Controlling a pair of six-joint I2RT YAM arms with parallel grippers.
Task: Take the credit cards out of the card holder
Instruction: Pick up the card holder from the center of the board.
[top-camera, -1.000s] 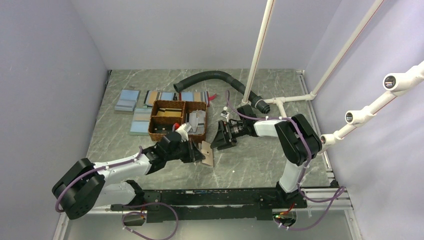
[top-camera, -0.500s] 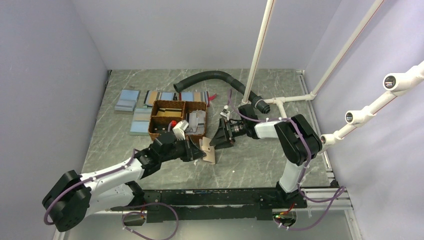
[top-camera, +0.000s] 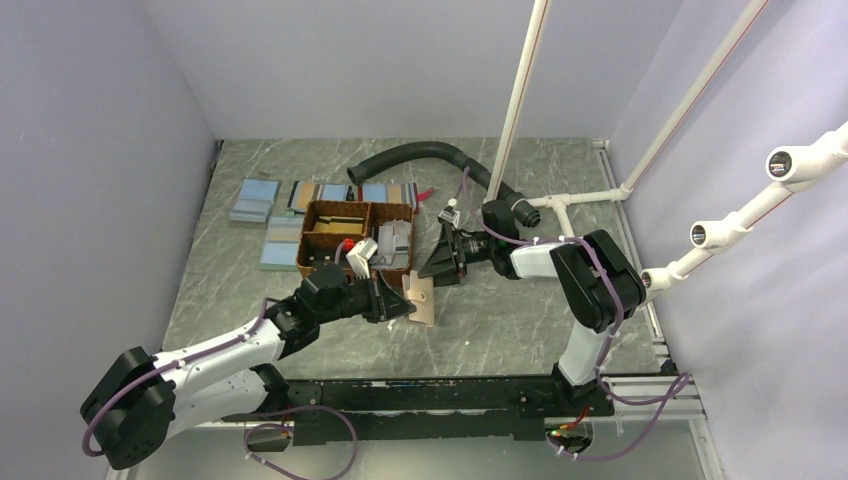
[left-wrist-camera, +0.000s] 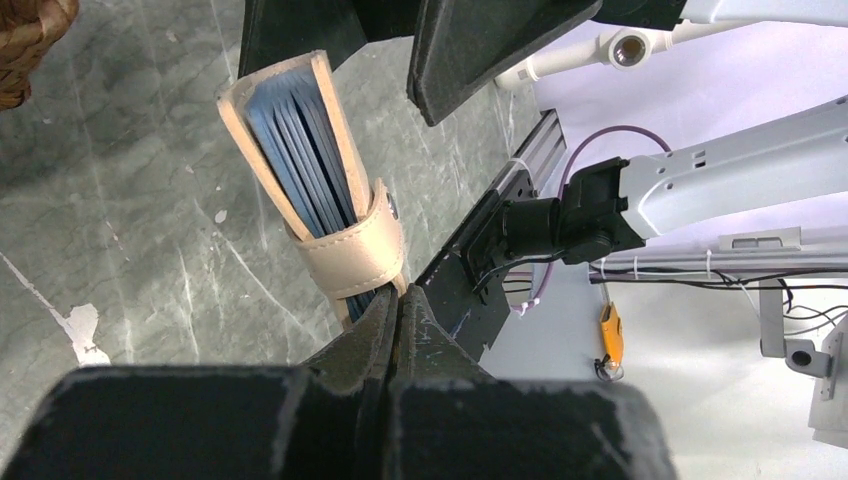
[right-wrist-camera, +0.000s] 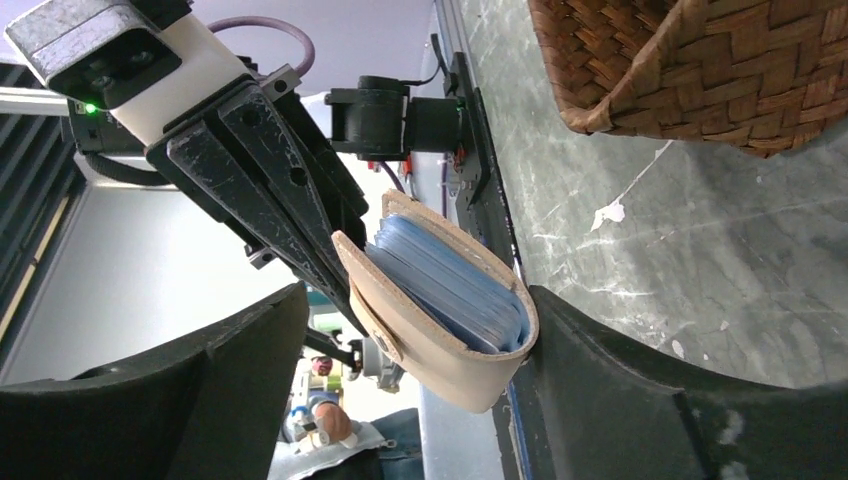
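The card holder (top-camera: 420, 298) is a tan leather wallet, closed by a strap with a snap, and held off the table in front of the basket. In the left wrist view the card holder (left-wrist-camera: 310, 190) shows light blue cards (left-wrist-camera: 300, 150) packed edge-on inside. My left gripper (left-wrist-camera: 397, 300) is shut on its lower end. My right gripper (right-wrist-camera: 420, 340) is open and straddles the holder's other end (right-wrist-camera: 440, 300). One of its fingers (right-wrist-camera: 640, 390) touches the folded edge, and the other finger (right-wrist-camera: 200, 390) stands apart. In the top view the right gripper (top-camera: 440, 262) sits just behind the holder.
A brown woven three-compartment basket (top-camera: 320, 262) with small items stands just left of the holder; its corner shows in the right wrist view (right-wrist-camera: 700, 70). Flat light blue rectangles (top-camera: 255, 200) lie behind and left of it. A black hose (top-camera: 410, 155) and white pipes (top-camera: 575, 197) are at the back.
My left arm has reached forward and carried the card holder slightly up and right. My right gripper has shifted back and swung so that its open fingers now sit around the holder's end.
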